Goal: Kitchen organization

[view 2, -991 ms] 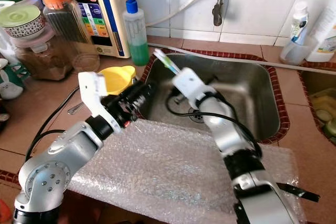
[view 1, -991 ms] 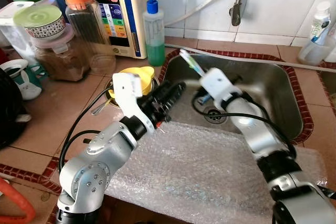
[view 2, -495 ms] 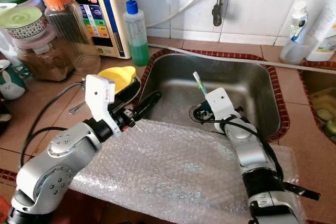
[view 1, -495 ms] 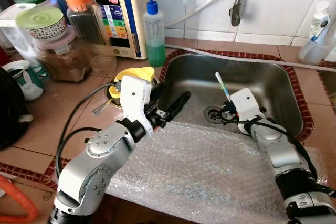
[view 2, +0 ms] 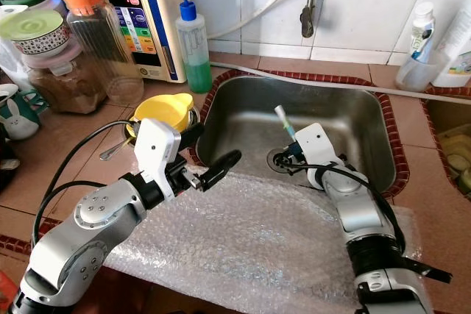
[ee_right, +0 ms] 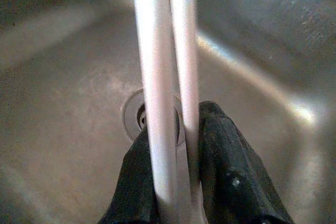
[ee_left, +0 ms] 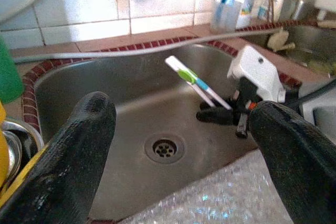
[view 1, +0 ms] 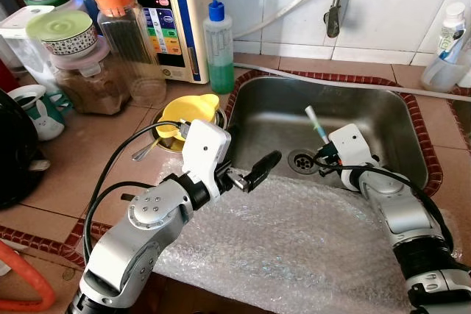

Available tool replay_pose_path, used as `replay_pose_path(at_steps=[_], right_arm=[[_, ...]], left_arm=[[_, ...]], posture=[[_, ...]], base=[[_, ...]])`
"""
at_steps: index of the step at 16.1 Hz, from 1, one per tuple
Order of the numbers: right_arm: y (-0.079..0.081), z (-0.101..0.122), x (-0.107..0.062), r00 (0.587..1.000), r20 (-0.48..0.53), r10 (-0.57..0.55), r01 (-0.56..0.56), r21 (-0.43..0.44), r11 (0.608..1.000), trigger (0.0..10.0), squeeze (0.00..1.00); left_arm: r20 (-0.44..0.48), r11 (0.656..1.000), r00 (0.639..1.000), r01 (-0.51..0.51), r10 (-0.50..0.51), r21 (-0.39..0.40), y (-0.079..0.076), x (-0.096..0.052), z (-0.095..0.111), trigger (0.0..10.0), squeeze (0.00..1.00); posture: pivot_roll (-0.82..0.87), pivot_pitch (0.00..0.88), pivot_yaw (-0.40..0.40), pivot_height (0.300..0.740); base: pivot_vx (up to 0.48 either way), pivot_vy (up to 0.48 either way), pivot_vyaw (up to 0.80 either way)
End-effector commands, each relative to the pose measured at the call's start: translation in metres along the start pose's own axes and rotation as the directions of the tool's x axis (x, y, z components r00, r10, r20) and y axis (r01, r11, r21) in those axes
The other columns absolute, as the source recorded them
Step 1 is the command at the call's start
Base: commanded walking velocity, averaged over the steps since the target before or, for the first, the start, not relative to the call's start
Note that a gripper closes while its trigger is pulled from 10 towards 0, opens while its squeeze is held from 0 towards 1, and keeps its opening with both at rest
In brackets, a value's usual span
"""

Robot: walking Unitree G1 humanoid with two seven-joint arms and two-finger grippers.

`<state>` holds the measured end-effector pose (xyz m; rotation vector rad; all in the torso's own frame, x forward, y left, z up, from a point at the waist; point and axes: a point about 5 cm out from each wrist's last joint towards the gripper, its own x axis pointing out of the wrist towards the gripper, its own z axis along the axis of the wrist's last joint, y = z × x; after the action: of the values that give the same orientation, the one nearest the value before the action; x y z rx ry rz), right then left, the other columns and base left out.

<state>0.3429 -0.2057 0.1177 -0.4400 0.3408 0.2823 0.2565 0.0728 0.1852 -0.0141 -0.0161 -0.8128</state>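
Step in hand, as I read it: lowering two toothbrushes into the sink — likely to leave them near the drain, though that's a guess. Next move calls for laying the brushes down in the basin.

Right gripper is clamped on the handles' lower ends, over the drain; right wrist view shows both white stems pinched between the fingers.

Left gripper holds nothing — fingers spread wide, hovering at the sink's near-left edge above the bubble wrap.
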Motion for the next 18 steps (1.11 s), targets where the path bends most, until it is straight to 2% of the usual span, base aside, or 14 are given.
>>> replay_pose_path(at_steps=[1, 3, 6, 9, 14, 16, 17, 18], right_arm=[[0.010, -0.025, -0.002, 0.993, -0.105, 0.048, -0.049, -0.007, 0.999, 10.0, 1.00], [0.006, -0.025, -0.003, 0.994, -0.110, 0.019, -0.027, -0.074, 0.997, 10.0, 1.00], [0.012, -0.028, -0.004, 0.993, -0.114, -0.004, -0.011, -0.135, 0.991, 10.0, 1.00], [0.009, -0.027, -0.003, 0.993, -0.109, -0.040, 0.017, -0.203, 0.979, 10.0, 1.00], [0.010, -0.026, -0.001, 0.993, -0.103, -0.051, 0.029, -0.209, 0.977, 10.0, 1.00], [0.018, -0.029, -0.002, 0.990, -0.135, 0.027, -0.057, -0.227, 0.972, 10.0, 1.00], [0.018, -0.029, -0.002, 0.990, -0.136, 0.024, -0.058, -0.248, 0.967, 10.0, 1.00], [0.019, -0.029, -0.002, 0.990, -0.132, 0.039, -0.068, -0.219, 0.973, 10.0, 1.00]], left_arm=[[-0.025, 1.000, 0.999, 0.020, -0.020, 0.002, -0.002, -0.001, -0.005, 10.0, 1.00], [-0.020, 1.000, 1.000, 0.017, -0.017, 0.006, -0.003, -0.001, -0.006, 10.0, 1.00], [-0.021, 1.000, 1.000, 0.020, -0.020, 0.012, -0.003, -0.001, -0.006, 10.0, 1.00], [-0.011, 1.000, 1.000, -0.008, 0.008, 0.023, 0.000, 0.000, -0.005, 10.0, 1.00], [-0.004, 0.999, 1.000, -0.031, 0.031, 0.030, 0.003, -0.001, -0.004, 10.0, 1.00], [-0.008, 0.999, 1.000, -0.030, 0.030, 0.036, 0.003, -0.002, -0.005, 10.0, 1.00], [-0.010, 0.999, 1.000, -0.028, 0.029, 0.040, 0.003, -0.001, -0.005, 10.0, 1.00], [-0.009, 0.999, 1.000, -0.026, 0.026, 0.039, 0.002, -0.001, -0.005, 10.0, 1.00]], posture=[[-0.21, 0.108, 0.118, 0.740], [-0.21, 0.104, 0.116, 0.740], [-0.20, 0.104, 0.117, 0.740], [-0.20, 0.106, 0.118, 0.740], [-0.20, 0.108, 0.118, 0.740], [-0.20, 0.108, 0.120, 0.740], [-0.20, 0.108, 0.120, 0.740], [-0.20, 0.109, 0.121, 0.740]], base=[[0.000, 0.000, 0.00], [0.000, 0.000, 0.00], [0.000, 0.000, 0.00], [0.000, 0.000, 0.00], [0.000, 0.000, 0.00], [0.000, 0.000, 0.00], [0.000, 0.000, 0.00], [0.000, 0.000, 0.00]])
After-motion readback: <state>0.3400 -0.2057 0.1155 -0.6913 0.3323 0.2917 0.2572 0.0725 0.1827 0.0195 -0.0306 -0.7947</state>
